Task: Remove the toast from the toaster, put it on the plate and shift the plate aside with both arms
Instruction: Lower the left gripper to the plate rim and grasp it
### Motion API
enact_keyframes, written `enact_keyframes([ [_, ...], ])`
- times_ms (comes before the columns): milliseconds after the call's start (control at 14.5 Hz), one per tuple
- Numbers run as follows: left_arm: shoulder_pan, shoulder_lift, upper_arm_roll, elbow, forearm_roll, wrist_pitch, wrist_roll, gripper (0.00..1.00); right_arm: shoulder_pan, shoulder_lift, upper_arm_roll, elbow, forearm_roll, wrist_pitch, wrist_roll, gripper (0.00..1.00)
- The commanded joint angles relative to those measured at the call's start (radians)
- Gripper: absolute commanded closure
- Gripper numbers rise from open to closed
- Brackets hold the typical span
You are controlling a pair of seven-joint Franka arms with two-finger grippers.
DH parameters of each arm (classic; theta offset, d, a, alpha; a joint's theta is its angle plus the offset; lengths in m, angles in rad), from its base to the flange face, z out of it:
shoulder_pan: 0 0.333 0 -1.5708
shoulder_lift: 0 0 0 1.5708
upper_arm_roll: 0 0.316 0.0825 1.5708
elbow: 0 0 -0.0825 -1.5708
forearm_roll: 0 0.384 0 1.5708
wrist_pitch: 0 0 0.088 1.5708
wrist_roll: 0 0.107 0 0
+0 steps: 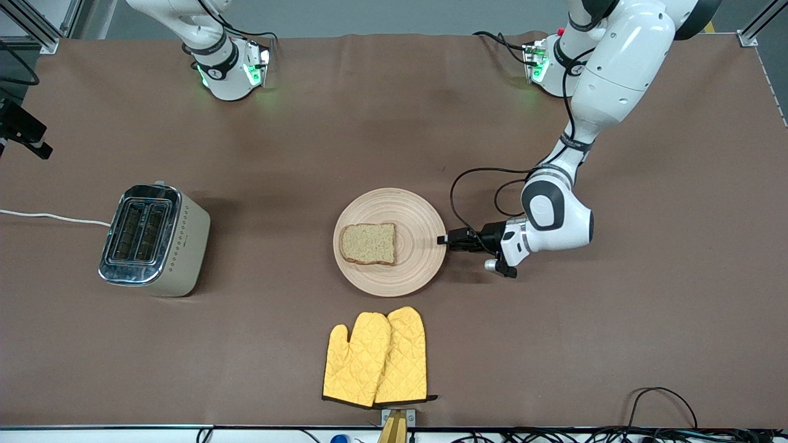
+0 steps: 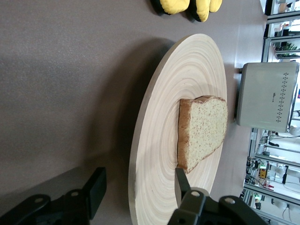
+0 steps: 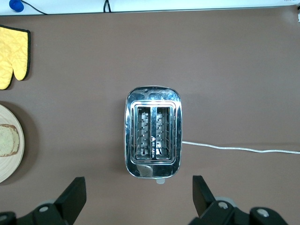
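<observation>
A: Brown cloth, item 1: the table (image 1: 615,344). What stands on it, biggest first?

B: Item 2, the plate (image 1: 418,215), pale ringed wood, mid-table. Item 3, the toaster (image 1: 154,240), at 9 o'clock from the plate, toward the right arm's end; both of its 2 slots look empty from above. Item 4, 2 yellow oven mitts (image 1: 375,360), at 6 o'clock from the plate, nearer the front camera. Item 5, the toast (image 1: 369,243), 1 slice lying flat on the plate, in its 9 o'clock half.

A: And the hands?

B: The left gripper (image 1: 444,239) is low at the plate's 3 o'clock rim. Its fingers are spread, 1 above the wood and 1 on the table side, with the rim between them and not yet pinched. The right gripper (image 3: 137,185) hangs over the toaster, fingers spread wide, holding nothing; that arm waits.

A: Progress?

B: By my reading, 2 of 3 steps are done: toast out, toast plated. Step 3 is left, since the plate sits mid-table. The left gripper needs to pinch the rim; the task also calls for the right arm on the plate, and it is well apart from it.
</observation>
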Motion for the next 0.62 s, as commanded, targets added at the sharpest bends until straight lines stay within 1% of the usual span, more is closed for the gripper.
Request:
enact_keyframes([
  [0, -0.003, 0.008, -0.016, -0.006, -0.070, 0.008, 0.059, 0.36, -0.011, 0.007, 0.012, 0.018, -0.002, -0.027, -0.011, 0.00],
  [138, 0.000, 0.016, -0.016, -0.006, -0.078, 0.000, 0.072, 0.40, -0.008, 0.007, 0.015, 0.019, -0.002, -0.032, -0.011, 0.00],
  [275, 0.004, 0.019, -0.016, -0.008, -0.081, -0.001, 0.076, 0.49, -0.006, 0.006, 0.015, 0.019, -0.002, -0.048, -0.011, 0.00],
  [413, 0.004, 0.017, -0.016, -0.008, -0.081, -0.003, 0.076, 0.60, -0.008, 0.006, 0.015, 0.019, -0.002, -0.064, -0.012, 0.00],
  [551, 0.005, 0.019, -0.016, -0.008, -0.081, -0.009, 0.087, 0.75, -0.008, 0.006, 0.015, 0.019, -0.002, -0.064, -0.012, 0.00],
])
